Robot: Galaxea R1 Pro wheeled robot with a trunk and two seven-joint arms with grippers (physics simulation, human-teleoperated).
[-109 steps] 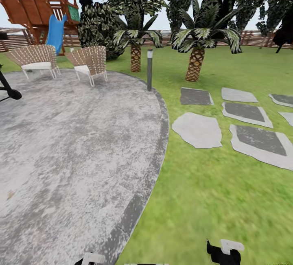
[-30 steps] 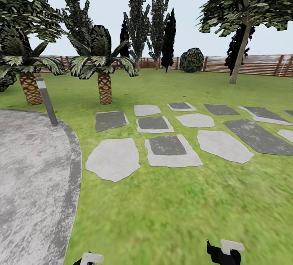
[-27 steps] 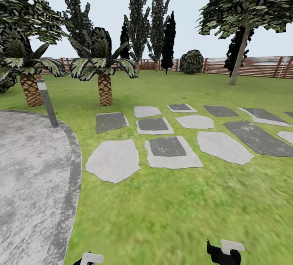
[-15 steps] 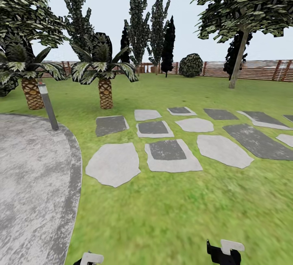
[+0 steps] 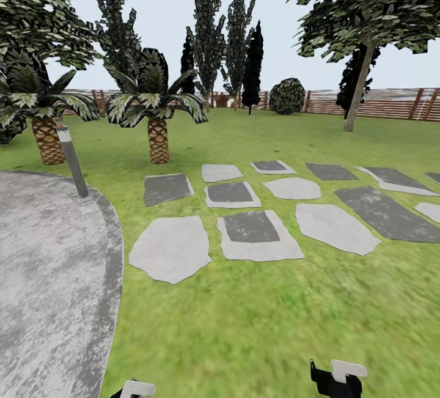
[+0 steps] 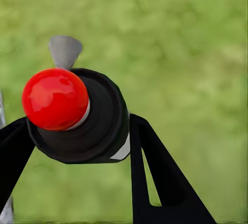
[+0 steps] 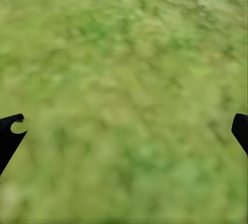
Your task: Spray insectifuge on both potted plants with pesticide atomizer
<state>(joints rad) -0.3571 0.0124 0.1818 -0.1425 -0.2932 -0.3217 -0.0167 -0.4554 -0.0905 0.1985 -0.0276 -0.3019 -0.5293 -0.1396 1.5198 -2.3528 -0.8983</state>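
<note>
Now view is swung off patio (image 5: 55, 276) to stepping stones (image 5: 260, 236); pots unseen; R gripper (image 7: 124, 131) wide, L gripper (image 6: 77, 146) holding atomizer.

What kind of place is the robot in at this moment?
It looks like a fenced garden or backyard: a green grass lawn, flat grey stepping stones set into it, short palm trees, and a brown slatted wooden fence along the far edge.
</note>
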